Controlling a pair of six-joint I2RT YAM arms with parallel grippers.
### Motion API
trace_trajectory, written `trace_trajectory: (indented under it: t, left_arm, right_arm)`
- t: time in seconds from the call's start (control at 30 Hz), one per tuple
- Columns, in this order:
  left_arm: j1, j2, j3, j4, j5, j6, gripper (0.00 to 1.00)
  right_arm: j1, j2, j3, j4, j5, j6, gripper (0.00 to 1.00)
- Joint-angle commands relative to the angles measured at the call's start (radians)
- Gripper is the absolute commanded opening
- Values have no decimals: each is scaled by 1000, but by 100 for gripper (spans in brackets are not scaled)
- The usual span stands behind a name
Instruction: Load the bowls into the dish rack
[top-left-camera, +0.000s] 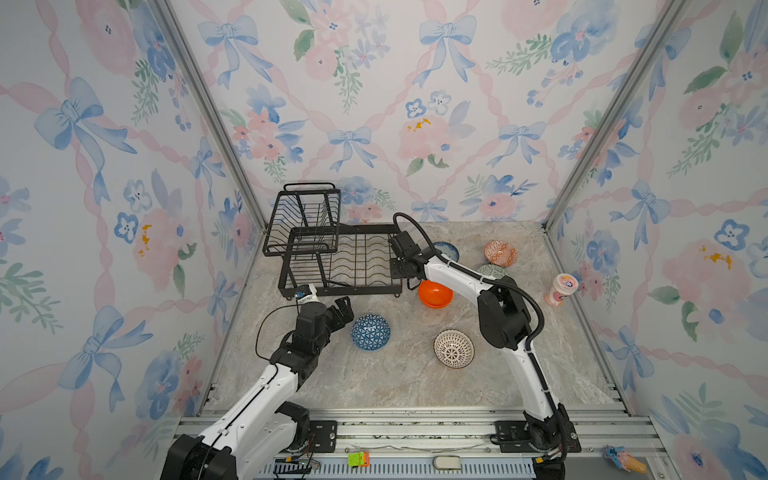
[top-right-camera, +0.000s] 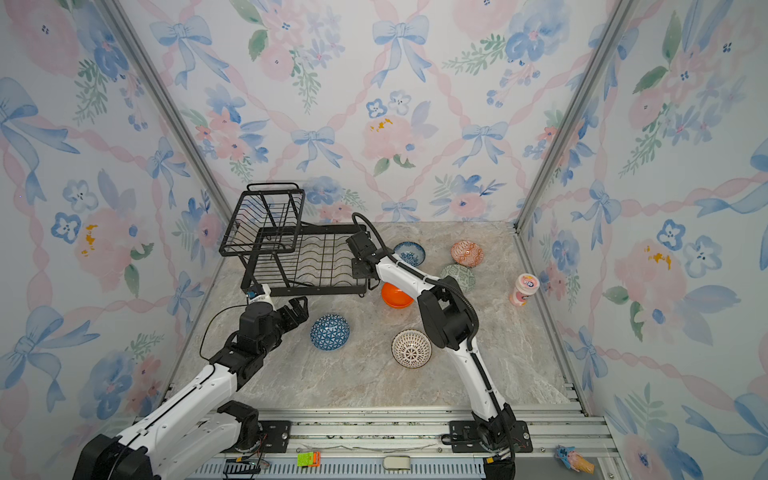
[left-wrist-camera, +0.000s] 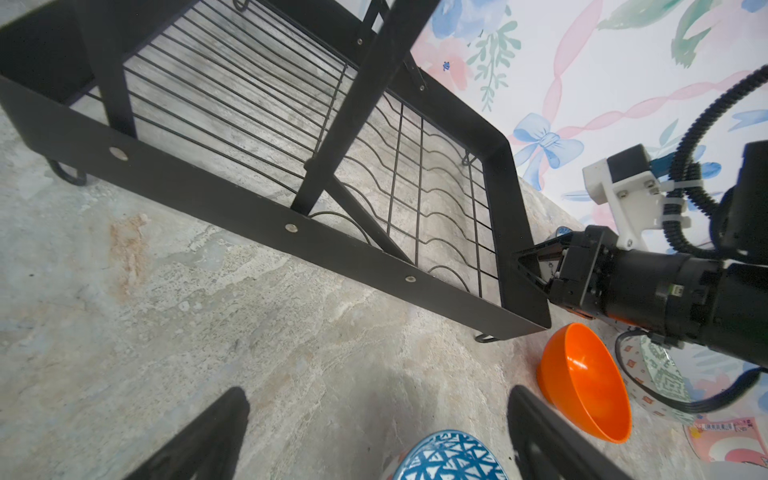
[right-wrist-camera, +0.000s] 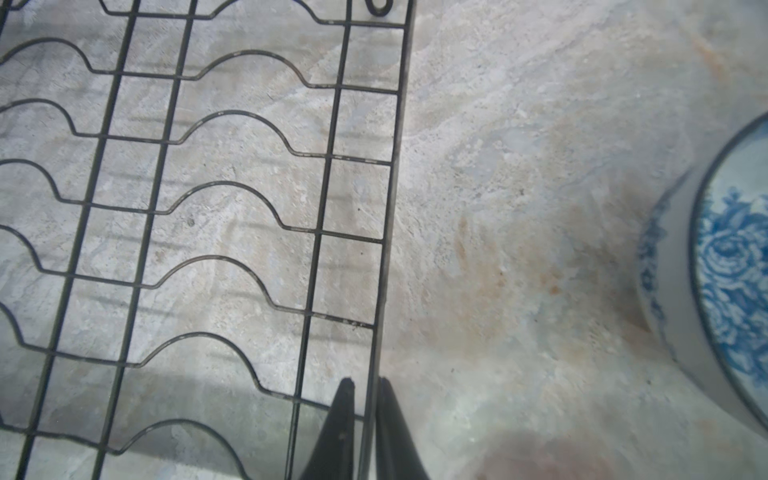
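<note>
The black wire dish rack (top-left-camera: 365, 289) stands at the back left with no bowl in it. My right gripper (right-wrist-camera: 365, 382) is shut on the right end wall of its base tray (left-wrist-camera: 505, 232). My left gripper (top-left-camera: 347, 311) hangs open just left of the blue geometric bowl (top-left-camera: 370, 332), touching nothing. On the table lie the orange bowl (top-left-camera: 435, 293), the white bowl with dark lines (top-left-camera: 454, 348), the orange-white patterned bowl (top-left-camera: 500, 253), the pale green bowl (top-right-camera: 458, 277) and the blue-white floral bowl (top-right-camera: 409, 253). In a top view the right arm partly hides the last two.
A tall pink cup (top-left-camera: 561, 289) stands at the table's right edge. Wallpapered walls close in the back and both sides. The raised upper basket (top-left-camera: 303, 220) overhangs the rack's left half. Bare marble lies between the front bowls and the front rail.
</note>
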Motion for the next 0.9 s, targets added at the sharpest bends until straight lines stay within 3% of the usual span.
trace_trajectory:
  t: [0.0, 0.33, 0.53, 0.77, 0.87]
  left_arm:
    - [-6, 66, 28, -3, 25, 2, 98]
    - [-53, 142, 85, -20, -73, 22, 98]
    - [-68, 164, 113, -21, -52, 17, 98]
    - [-108, 184, 164, -92, -46, 52, 98]
    - [-125, 179, 185, -125, -49, 73, 98]
  right_arm:
    - [8, 85, 89, 3, -88, -71, 11]
    - [-27, 158, 214, -42, -86, -33, 12]
    - [-48, 136, 206, -48, -100, -18, 24]
    - [-52, 38, 145, -47, -90, -29, 58]
    - [-52, -35, 93, -41, -78, -38, 82]
